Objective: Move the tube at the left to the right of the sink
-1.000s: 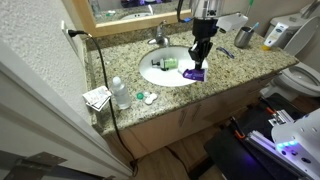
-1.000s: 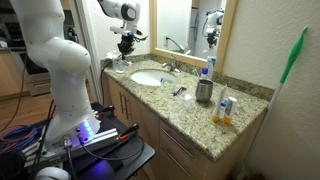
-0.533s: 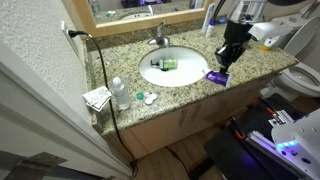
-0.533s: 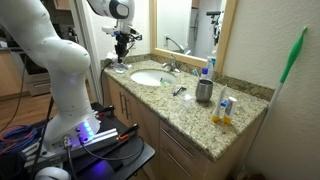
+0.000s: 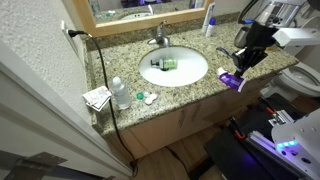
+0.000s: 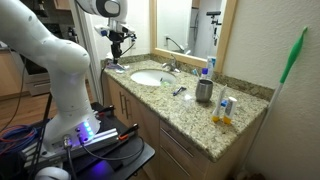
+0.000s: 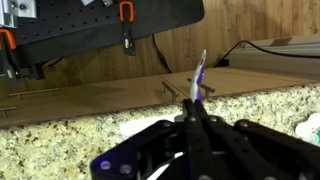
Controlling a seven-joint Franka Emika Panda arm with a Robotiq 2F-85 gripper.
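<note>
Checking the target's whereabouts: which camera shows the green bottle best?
An exterior view, looking down: the green bottle lies unobstructed in the sink. In an exterior view from the side, the sink shows part of the bottle; the wrist view misses it.

The arm point(image 6: 48, 55) is seen in an exterior view as thick white links, risen tall, bent over at the top and stretched out level to the wrist. The gripper point(image 6: 118, 54) is pointed straight down from that wrist. In an exterior view the arm point(image 5: 292, 36) is extended in from the side, and the black gripper point(image 5: 240, 68) is tilted down and slightly sideways. In the wrist view the fingers point(image 7: 165, 138) are drawn together to a narrow tip. The jaws are closed on a thin purple item point(image 7: 200, 72), which is held jutting out past the fingertips.
</note>
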